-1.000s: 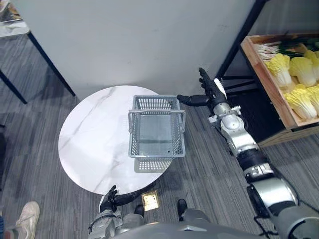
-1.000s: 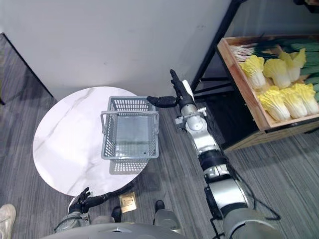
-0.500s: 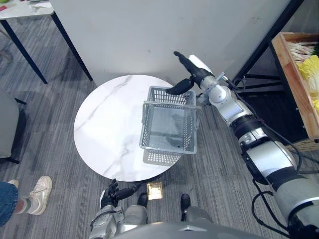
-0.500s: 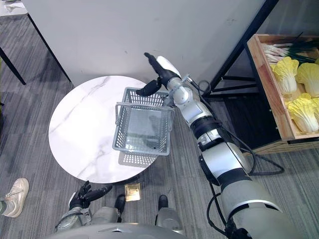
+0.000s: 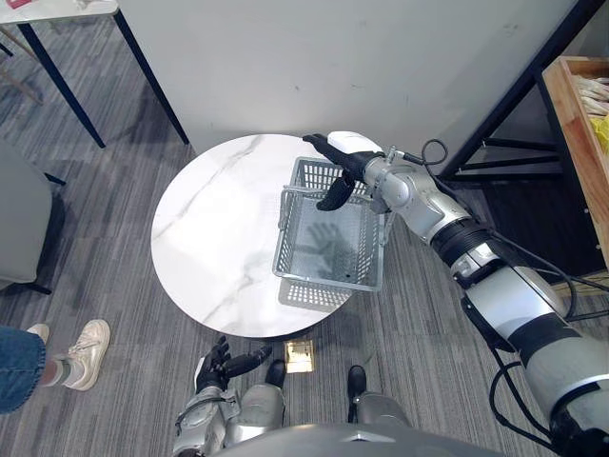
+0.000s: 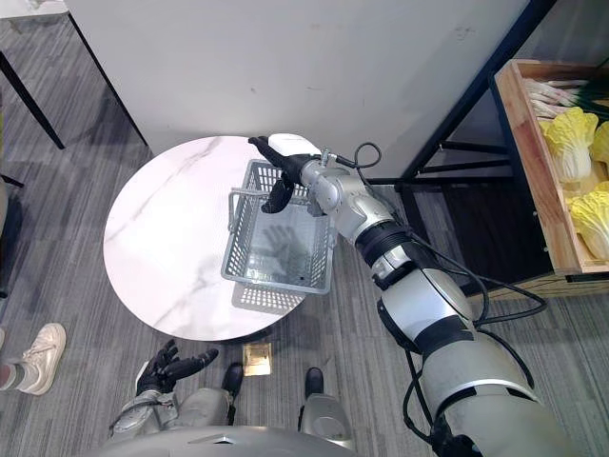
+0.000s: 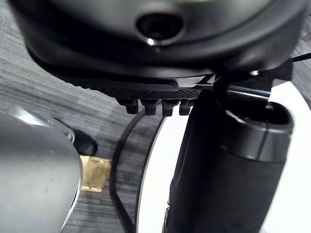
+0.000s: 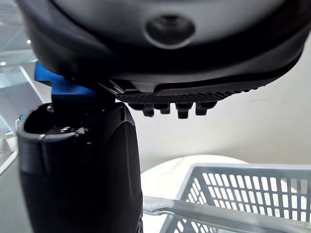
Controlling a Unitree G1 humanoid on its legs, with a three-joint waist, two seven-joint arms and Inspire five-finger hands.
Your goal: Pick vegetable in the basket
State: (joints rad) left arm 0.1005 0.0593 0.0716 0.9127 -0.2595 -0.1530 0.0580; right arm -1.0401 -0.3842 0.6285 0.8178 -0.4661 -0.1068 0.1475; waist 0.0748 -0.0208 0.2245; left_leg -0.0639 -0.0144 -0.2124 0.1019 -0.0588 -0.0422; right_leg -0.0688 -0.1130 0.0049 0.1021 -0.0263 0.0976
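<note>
One empty basket (image 5: 283,249) sits mid-frame on the round table (image 5: 214,238); your right hand (image 5: 343,164) hovers spread above it, presumably seeking its handle.

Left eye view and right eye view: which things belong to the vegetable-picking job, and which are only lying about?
For the job: grey basket, empty, on the round table; yellow cabbages in the wooden crate; right hand, open, over the basket's far rim.
Lying about: brass floor plate; a person's shoe; left hand, open, low by the table's near edge.
</note>
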